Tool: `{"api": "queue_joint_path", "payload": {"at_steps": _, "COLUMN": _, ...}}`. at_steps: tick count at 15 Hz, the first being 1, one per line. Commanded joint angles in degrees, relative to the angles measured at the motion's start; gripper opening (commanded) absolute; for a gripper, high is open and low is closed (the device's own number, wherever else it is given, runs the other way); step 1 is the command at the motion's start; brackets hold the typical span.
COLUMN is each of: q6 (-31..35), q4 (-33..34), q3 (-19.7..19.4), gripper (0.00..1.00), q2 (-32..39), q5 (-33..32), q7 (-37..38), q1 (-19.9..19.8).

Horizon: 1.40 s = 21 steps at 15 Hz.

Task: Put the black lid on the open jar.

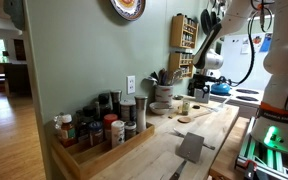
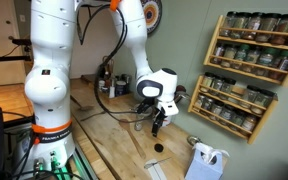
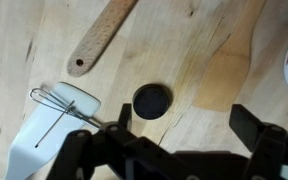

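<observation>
The black lid (image 3: 152, 101) lies flat just beneath the gripper (image 3: 184, 120) — jaws spread wide (nothing held) — nearer one fingertip than centred.

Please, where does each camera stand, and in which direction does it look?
Exterior view: down the counter, behind the spice bottles, facing the arm.
Exterior view: beside the arm's base, facing the wall spice rack; arm and hand show.
Wrist view: straight down on the black lid; the open hand shows below.
Shared: the black lid, in wrist and an exterior view.
</observation>
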Motion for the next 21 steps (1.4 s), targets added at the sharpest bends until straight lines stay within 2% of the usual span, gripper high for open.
{"api": "queue_joint_path", "payload": {"at_steps": 1, "q6": 2.43, "q4": 0.99, "q3": -1.91, "gripper": 1.0, "q2": 4.1, "q5": 4.87, "q7": -3.81, "q1": 0.29}}
{"api": "queue_joint_path", "payload": {"at_steps": 3, "q6": 2.79, "q4": 0.69, "q3": -2.67, "gripper": 1.0, "q2": 5.16, "q5": 6.27, "q7": -4.89, "q1": -0.07}}
{"api": "queue_joint_path", "payload": {"at_steps": 4, "q6": 1.28, "q4": 0.49, "q3": -3.28, "gripper": 1.0, "q2": 3.36, "q5": 4.26, "q7": -3.05, "q1": 1.38}}
{"api": "queue_joint_path", "payload": {"at_steps": 5, "q6": 1.45, "q4": 0.49, "q3": -3.57, "gripper": 1.0, "q2": 3.96, "q5": 4.72, "q7": -3.51, "q1": 1.21}}
{"api": "queue_joint_path", "payload": {"at_steps": 11, "q6": 1.86, "q4": 0.57, "q3": -3.8, "gripper": 1.0, "q2": 4.58, "q5": 4.95, "q7": -3.69, "q1": 1.11}}
{"api": "queue_joint_path", "payload": {"at_steps": 21, "q6": 4.72, "q4": 3.44, "q3": -4.21, "gripper": 1.0, "q2": 11.02, "q5": 4.68, "q7": -4.08, "q1": 2.16}}
